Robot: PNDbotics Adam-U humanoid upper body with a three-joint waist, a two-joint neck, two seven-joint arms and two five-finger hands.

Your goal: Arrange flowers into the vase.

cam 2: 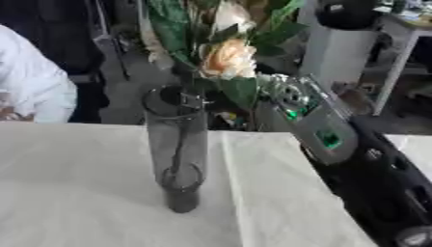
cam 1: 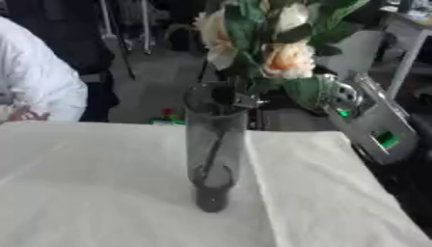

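Silver-grey right forearm [cam 2: 317,128] with green lights, perforated round silver joint, black upper arm.

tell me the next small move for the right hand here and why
Probably let go and draw the right hand back up and to the right. The flowers already stand in the glass vase, a stem reaching near its base, so more pushing seems unneeded. The fingers show at the vase's rim, below the leaves.

White cloth [cam 1: 101,183] is lying spread under and in front of the right hand [cam 1: 245,100], a crease running down it just right of the vase. Small red-and-green thing [cam 1: 168,116] is showing past the cloth's far edge, left of the hand. Grey furniture leg [cam 1: 407,62] is standing well right of it.
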